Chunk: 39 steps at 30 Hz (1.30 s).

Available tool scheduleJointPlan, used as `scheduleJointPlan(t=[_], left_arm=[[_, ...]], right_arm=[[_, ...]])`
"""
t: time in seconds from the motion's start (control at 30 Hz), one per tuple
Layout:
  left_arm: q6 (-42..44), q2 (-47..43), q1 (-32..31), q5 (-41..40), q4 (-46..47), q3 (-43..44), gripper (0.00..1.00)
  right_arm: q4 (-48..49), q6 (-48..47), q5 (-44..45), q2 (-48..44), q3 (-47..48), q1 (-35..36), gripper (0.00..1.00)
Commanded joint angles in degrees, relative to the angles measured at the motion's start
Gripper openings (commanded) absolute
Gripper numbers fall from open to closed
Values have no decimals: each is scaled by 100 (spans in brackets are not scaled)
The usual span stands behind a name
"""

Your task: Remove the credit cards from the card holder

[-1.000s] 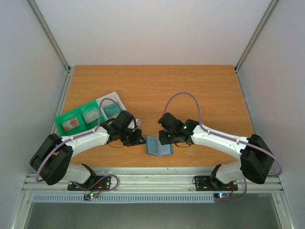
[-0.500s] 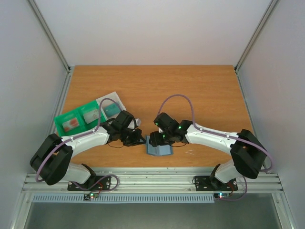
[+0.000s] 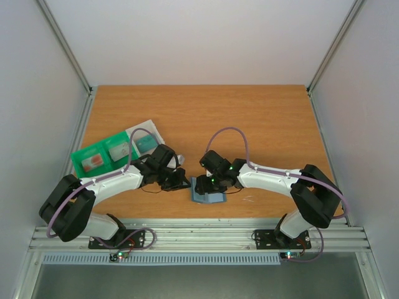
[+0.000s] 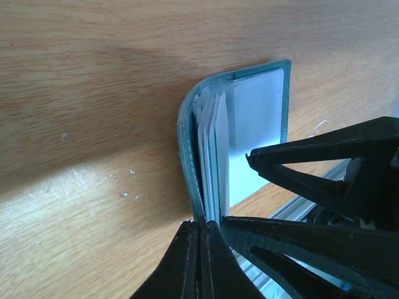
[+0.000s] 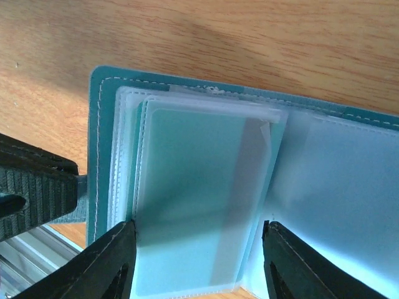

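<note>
The slate-blue card holder [image 3: 209,198] lies open near the table's front edge, its clear sleeves fanned up [image 4: 215,143]. My left gripper [image 4: 202,240] is shut on the left cover's edge. My right gripper [image 5: 198,249] hovers open over the top sleeve, one finger at each side of it. A teal credit card [image 5: 193,205] with a grey stripe shows through that frosted sleeve. Other credit cards lie in the trays at the left: a reddish one [image 3: 93,162] and a teal one [image 3: 147,144].
A green tray [image 3: 80,157] with two compartments and a clear whitish tray [image 3: 138,133] sit left of the arms. The aluminium rail [image 3: 199,235] runs just below the table's front edge, close to the card holder.
My right gripper has moved left from the card holder's right edge to above its middle, with the jaws spread wider. The left gripper has kept its hold.
</note>
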Motion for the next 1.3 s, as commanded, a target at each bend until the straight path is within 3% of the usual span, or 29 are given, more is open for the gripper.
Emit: scheduleJointPlan(t=[0.0, 0.33, 0.73, 1.27], left_arm=[[39, -82, -23, 2, 46, 142, 0], [47, -192, -21, -16, -2, 122, 0], [39, -140, -32, 13, 31, 130, 0], [-78, -126, -43, -51, 156, 29, 1]], right_arm=[[86, 74, 6, 23, -74, 44, 54], [-88, 78, 178, -52, -58, 43, 49], [332, 247, -272, 118, -198, 33, 61], [594, 515, -542, 153, -313, 35, 65]])
